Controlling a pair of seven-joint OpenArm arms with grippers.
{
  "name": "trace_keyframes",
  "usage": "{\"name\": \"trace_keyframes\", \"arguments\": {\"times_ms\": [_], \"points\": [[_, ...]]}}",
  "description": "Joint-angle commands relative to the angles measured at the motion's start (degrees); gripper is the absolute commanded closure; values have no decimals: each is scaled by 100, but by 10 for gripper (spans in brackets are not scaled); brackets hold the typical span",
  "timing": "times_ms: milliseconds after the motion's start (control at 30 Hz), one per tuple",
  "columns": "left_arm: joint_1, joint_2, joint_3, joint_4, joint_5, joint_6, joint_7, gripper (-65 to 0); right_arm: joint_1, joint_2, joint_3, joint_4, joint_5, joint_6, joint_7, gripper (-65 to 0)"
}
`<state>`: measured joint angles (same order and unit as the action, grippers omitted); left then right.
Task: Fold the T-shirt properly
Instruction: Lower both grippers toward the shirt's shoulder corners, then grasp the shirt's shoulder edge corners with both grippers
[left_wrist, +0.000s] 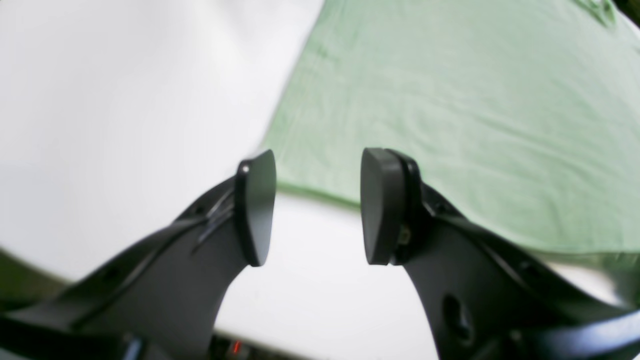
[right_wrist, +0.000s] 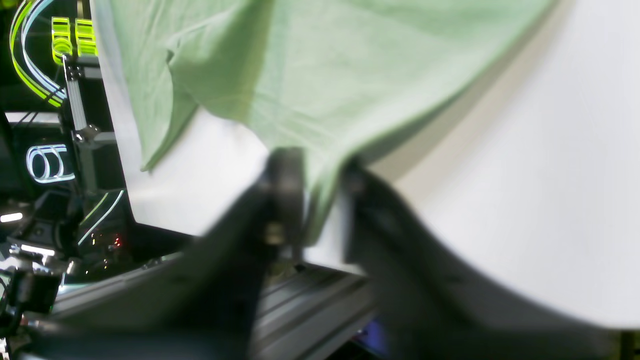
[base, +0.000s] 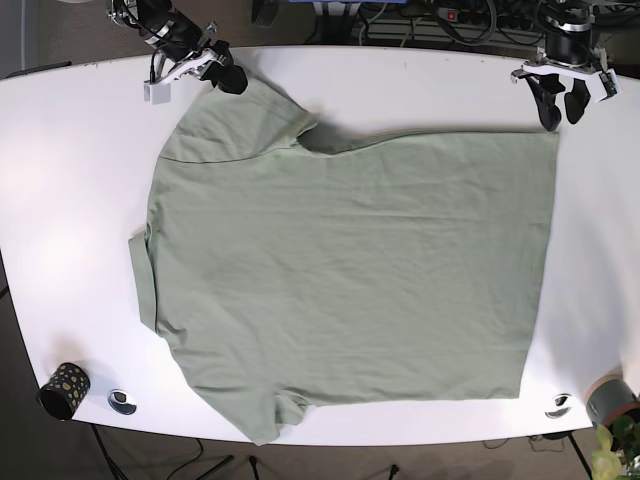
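- Shirt (base: 350, 270) lies spread flat over the middle of the white worktop (base: 60, 180), sleeves to the left, hem to the right.
- Right tool (right_wrist: 312, 195), at the far left of the worktop, is still closing on the edge of the far sleeve, lifting that cloth slightly.
- Left tool (left_wrist: 317, 205) hovers at the shirt's far right corner, released, its jaws spread apart and pointing down, holding nothing.

White table (base: 60, 180), dark floor (base: 20, 400)
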<state>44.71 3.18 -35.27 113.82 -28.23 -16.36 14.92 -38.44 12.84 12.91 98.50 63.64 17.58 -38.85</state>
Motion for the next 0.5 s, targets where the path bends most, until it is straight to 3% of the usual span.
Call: {"name": "trace_keyframes", "arguments": {"times_ms": [0, 100, 267, 467], "points": [[26, -32, -179, 95, -83, -12, 60, -257, 15, 57, 24, 62, 102, 66, 30, 0], [-194, -15, -443, 86, -223, -39, 473, -257, 33, 57, 24, 62, 93, 66, 30, 0], [-581, -15, -1172, -28, -865, -540, 1423, -260, 24, 74, 32, 62, 93, 75, 30, 0], [-1310, -24, -1928, -107, -944, -953, 2794, -261, 33, 144, 24, 62, 93, 75, 30, 0]]}}
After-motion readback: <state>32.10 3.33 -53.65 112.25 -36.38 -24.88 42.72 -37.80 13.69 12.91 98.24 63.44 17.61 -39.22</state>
